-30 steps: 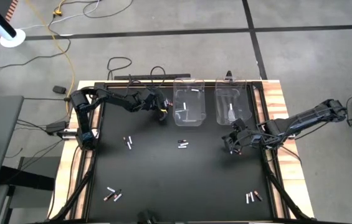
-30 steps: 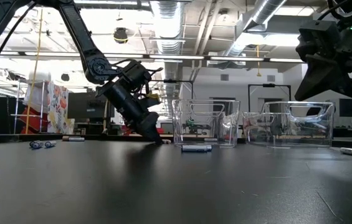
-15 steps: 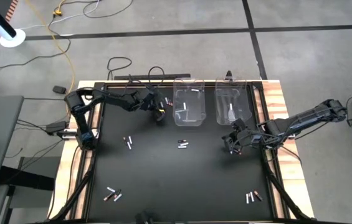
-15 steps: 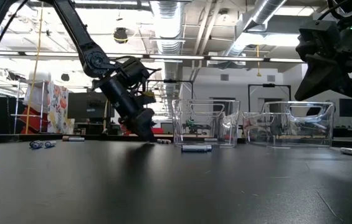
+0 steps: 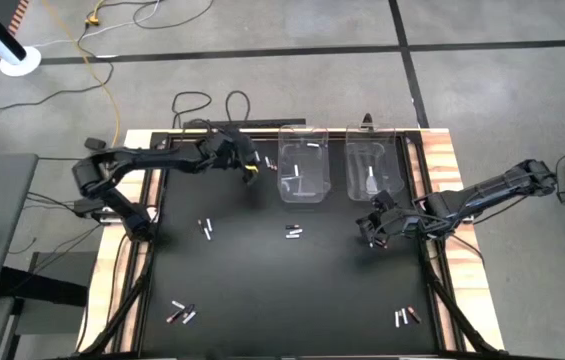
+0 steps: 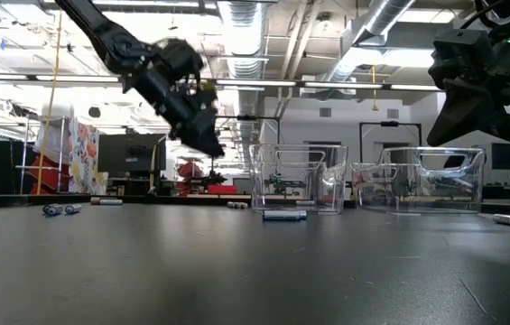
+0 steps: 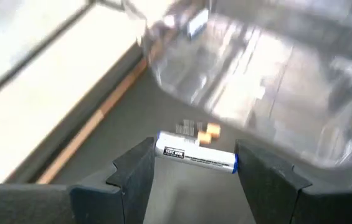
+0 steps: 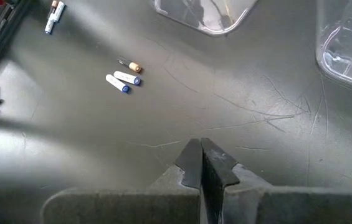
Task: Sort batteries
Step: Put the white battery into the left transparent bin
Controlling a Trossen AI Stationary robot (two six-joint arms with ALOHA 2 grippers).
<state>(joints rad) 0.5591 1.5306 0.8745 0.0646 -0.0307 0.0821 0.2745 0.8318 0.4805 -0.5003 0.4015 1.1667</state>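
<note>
A black counter edged with pale wood sits on a grey concrete floor, and beyond it the low view shows an open workshop with ceiling ducts. Two clear plastic bins stand at the far side: the left bin and the right bin, the left already holding a few batteries and the right a single white item.

The left gripper is raised off the counter just left of the left bin, its fingers clamped across a white battery with a blue end, held crosswise between them. Below it, another copper-ended battery lies on the counter close to the bin wall. The step in hand looks like the carry to a bin. To do it well, the arm should lift the battery clear above the bin's rim before moving right, then release only once it is over the open mouth, since the bin wall is right beside the fingers.

The right gripper waits above the counter near the right edge, in front of the right bin, its fingers pressed together and empty.

Loose batteries remain in small groups: three left of centre, three at centre, some near the front left and front right. The middle of the counter is otherwise open, leaving room for either arm to move.
</note>
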